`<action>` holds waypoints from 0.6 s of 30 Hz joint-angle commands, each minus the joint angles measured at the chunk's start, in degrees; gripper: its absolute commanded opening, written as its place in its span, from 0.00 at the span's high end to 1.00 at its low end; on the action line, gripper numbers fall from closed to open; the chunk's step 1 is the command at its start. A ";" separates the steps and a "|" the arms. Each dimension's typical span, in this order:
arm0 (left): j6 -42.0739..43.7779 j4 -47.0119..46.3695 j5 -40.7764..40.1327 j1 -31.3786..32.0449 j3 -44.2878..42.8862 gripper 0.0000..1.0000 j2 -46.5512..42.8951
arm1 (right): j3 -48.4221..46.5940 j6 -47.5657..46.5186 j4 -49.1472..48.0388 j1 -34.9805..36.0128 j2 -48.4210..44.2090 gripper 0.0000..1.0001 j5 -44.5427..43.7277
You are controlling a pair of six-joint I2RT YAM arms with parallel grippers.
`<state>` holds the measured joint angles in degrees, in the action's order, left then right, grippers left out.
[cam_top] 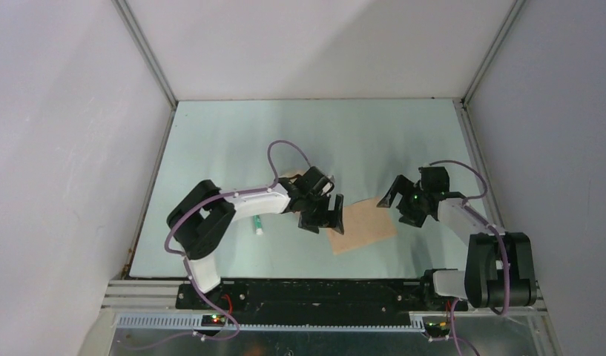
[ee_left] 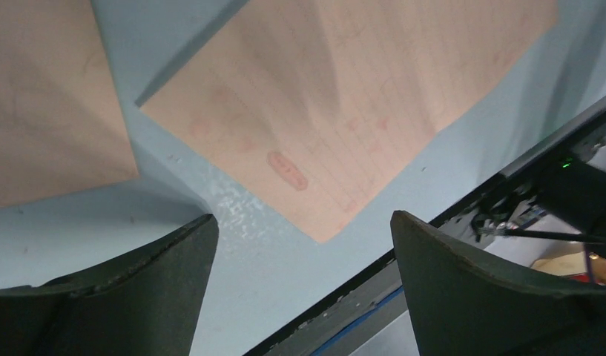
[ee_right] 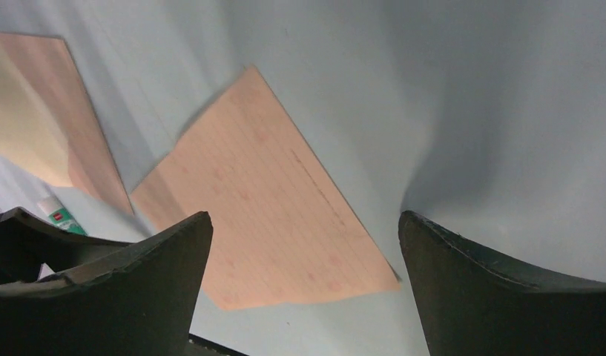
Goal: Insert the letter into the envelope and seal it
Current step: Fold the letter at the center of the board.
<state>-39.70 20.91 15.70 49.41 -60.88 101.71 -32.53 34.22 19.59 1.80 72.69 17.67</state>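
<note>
I had both white-and-black jointed arms bent inward; the left black two-finger gripper [cam_top: 323, 213] and right black two-finger gripper [cam_top: 398, 206] pointed downward, jaws spread wide.

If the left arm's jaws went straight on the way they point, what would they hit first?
Probably the near corner of the letter, lying flat on the table; the left gripper's open jaws frame it. They might touch bare table just beside it, since depth is unclear.
</note>
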 commanded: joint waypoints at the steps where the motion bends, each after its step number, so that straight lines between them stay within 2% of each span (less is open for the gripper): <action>1: -2.82 -3.53 3.22 -1.65 -1.93 0.04 2.10 | -0.42 1.17 -6.86 0.21 4.56 0.01 2.50; 9: -4.39 -7.36 7.64 -2.05 -6.09 0.05 6.69 | -0.29 1.20 -6.71 2.36 5.70 0.01 3.89; 15: -1.76 -4.03 6.16 -2.26 -8.74 0.05 6.10 | 0.69 0.16 -2.55 2.47 1.34 0.01 2.53; 18: 0.71 0.61 4.64 -2.52 -9.80 0.05 3.61 | 0.76 0.64 2.17 1.94 -3.94 0.01 -0.11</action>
<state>-42.65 16.78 22.04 47.35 -67.66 108.49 -32.29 35.35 15.05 4.03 74.72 20.73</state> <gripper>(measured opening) 0.947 0.993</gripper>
